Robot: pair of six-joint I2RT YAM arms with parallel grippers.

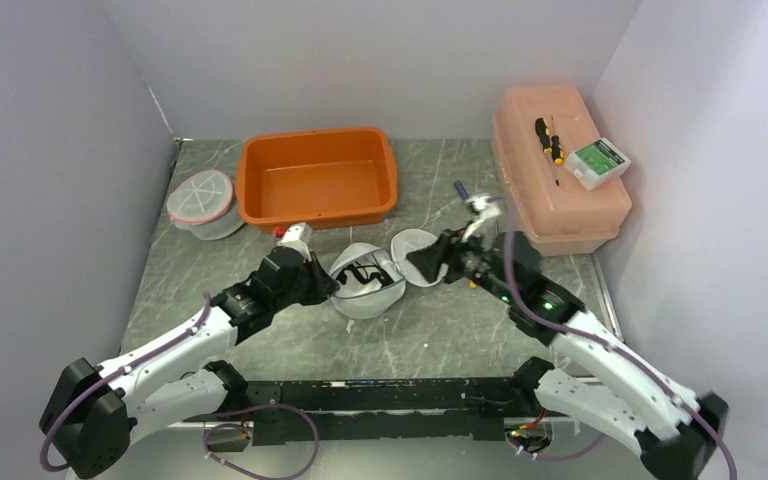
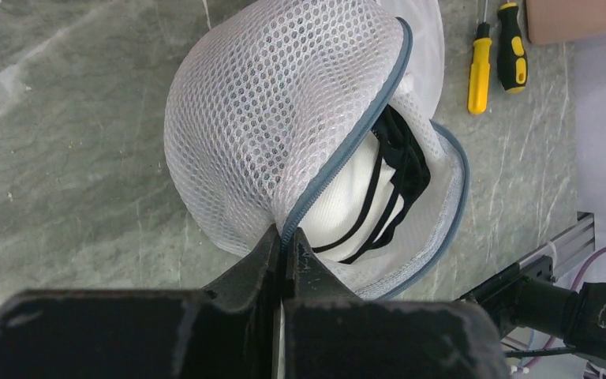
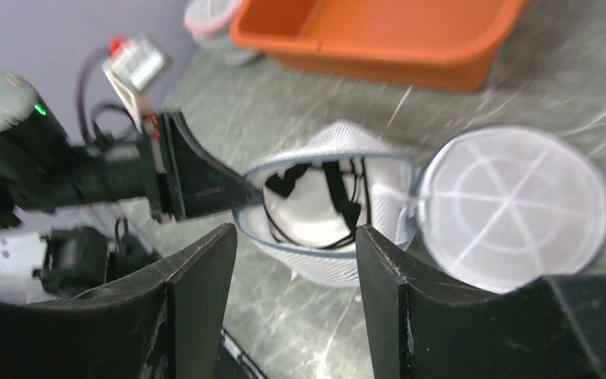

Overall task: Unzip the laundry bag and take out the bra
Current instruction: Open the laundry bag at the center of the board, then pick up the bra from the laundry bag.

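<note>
The laundry bag [image 1: 365, 290] sits on the counter [image 1: 440, 335] between the two arms; its zip is already run round and its round lid flap [image 3: 513, 205] lies folded out flat to the right; the bra [image 3: 308, 207], white with black straps, lies in the open mouth. The left hand [image 2: 284, 237] is closed tight on the bag's zip rim, pinning it; the right hand [image 3: 296, 229] stands wide with nothing in it, pointed at the opening. The step in hand, as I judge it, is reaching in for the bra. The right hand should enter over the rim, close on a cup edge or a bunch of straps rather than one strap, and draw out toward the flap side while the left pinch anchors the bag; catching mesh along with the fabric would drag the bag.
</note>
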